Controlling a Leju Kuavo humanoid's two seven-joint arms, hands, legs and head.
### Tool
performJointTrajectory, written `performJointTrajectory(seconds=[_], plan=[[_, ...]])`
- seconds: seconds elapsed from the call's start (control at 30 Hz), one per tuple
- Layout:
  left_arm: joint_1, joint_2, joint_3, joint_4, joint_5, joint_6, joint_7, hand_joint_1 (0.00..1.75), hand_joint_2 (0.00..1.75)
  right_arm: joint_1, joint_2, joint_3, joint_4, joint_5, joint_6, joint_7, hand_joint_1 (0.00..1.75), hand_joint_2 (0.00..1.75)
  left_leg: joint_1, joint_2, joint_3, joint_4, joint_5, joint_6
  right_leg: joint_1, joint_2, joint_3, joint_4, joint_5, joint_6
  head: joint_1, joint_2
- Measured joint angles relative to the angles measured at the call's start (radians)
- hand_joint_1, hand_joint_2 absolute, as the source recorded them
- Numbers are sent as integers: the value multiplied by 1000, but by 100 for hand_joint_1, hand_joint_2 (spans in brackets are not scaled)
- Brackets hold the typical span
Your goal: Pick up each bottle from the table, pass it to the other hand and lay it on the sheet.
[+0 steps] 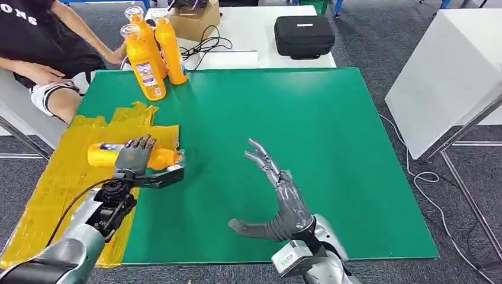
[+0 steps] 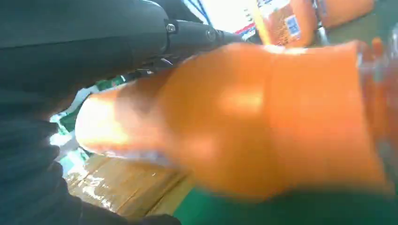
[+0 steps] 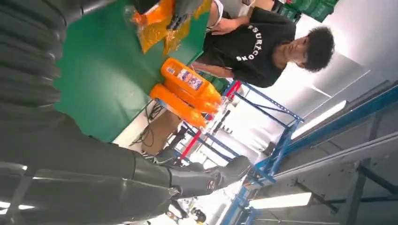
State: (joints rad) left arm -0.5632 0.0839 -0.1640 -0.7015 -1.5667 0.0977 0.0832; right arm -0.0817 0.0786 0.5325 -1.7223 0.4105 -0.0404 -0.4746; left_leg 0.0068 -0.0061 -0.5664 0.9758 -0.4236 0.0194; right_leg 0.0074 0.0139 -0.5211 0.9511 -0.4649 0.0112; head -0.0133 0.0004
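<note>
An orange bottle (image 1: 103, 154) lies on its side at the right edge of the yellow sheet (image 1: 53, 189), its clear cap toward the green mat. My left hand (image 1: 135, 157) lies over the bottle with its fingers open across it. The left wrist view shows that bottle (image 2: 244, 117) close up, orange and blurred, under dark fingers (image 2: 141, 28). My right hand (image 1: 278, 195) hovers open above the mat's near middle, fingers spread and empty. Three more orange bottles (image 1: 148, 59) stand upright at the far left corner of the mat, the same bottles (image 3: 187, 91) appearing in the right wrist view.
The green mat (image 1: 331, 154) covers most of the table. A person (image 1: 41, 41) sits at the far left beside the standing bottles. A black case (image 1: 304, 35), a cardboard box (image 1: 195, 23) and cables (image 1: 207, 44) lie on the white table behind.
</note>
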Motion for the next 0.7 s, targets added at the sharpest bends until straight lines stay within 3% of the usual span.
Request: performJointTrajectory(seconds=[0.1,0.17,0.33,0.5,0.7], plan=[[-42,1,22,137,14,36,-24,0,175,-2,5,1,20,12,0,-8,0,175,0,-2,2,0,0,0,0,-1,2,0,0,0,0,0],[-55,-8,59,177,77,67,-125,0,175,-2,5,1,21,16,-3,-8,0,175,0,-2,3,0,1,-1,0,-1,3,0,0,0,0,0],[-15,-44,164,130,425,58,-521,0,175,0,-1,1,30,8,-31,-26,0,175,0,-2,3,0,2,-1,0,-1,3,1,0,0,0,0],[31,-73,190,-34,675,25,-630,0,175,-2,-5,1,41,-3,-47,-32,0,175,-1,-2,2,0,2,-1,-1,-1,2,1,0,0,0,0],[66,-85,193,-173,736,4,-640,0,175,-8,-5,1,48,-6,-49,-32,0,175,-1,-3,2,0,2,-1,-1,-2,1,1,0,0,0,0]])
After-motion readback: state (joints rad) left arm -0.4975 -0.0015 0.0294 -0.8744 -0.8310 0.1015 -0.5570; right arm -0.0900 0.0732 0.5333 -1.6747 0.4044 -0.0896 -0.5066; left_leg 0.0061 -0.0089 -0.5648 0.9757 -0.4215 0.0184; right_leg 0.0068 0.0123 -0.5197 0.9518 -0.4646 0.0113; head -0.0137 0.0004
